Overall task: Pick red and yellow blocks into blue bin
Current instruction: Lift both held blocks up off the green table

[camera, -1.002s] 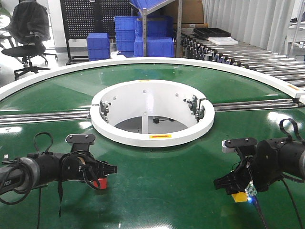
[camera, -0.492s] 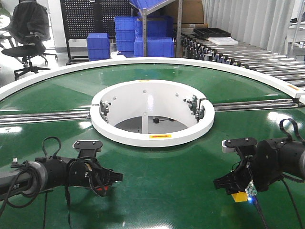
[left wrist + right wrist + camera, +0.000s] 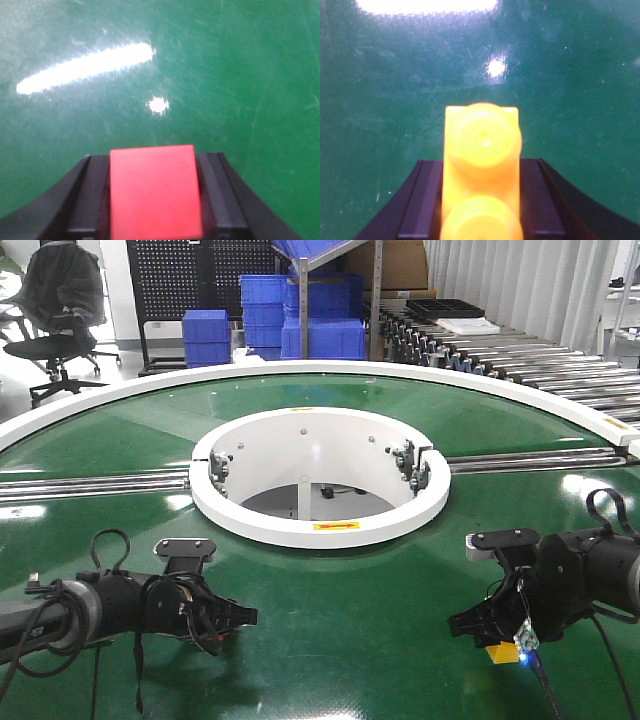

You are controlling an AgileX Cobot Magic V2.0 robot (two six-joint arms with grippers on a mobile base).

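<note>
**Red and yellow blocks: both gripped, bin yet to be reached**

Green tabletop (image 3: 350,640) fills the scene, a curved belt around a white ring (image 3: 320,528). Blue crates (image 3: 325,338) stand stacked far behind it, and I see no smooth blue bin in any view. My left arm has shifted rightward and inward over the last second, then nearly settled. My right arm has not moved. My left pincer (image 3: 238,617) is clenched on the red block (image 3: 155,192), which sits square between its two black fingers in the wrist view, with only green belt beyond. From the front the red is now almost hidden under the pincer, where a second ago it showed plainly below. My right pincer (image 3: 478,626) is clenched on the yellow brick (image 3: 482,160), studs toward the wrist camera, with a yellow corner showing beneath it in the front view. Judgement: both pickups appear done, and the left arm's shift reads as the reach down to the red block. What remains is transport and release into the bin, whose place I cannot tell from here.
</note>
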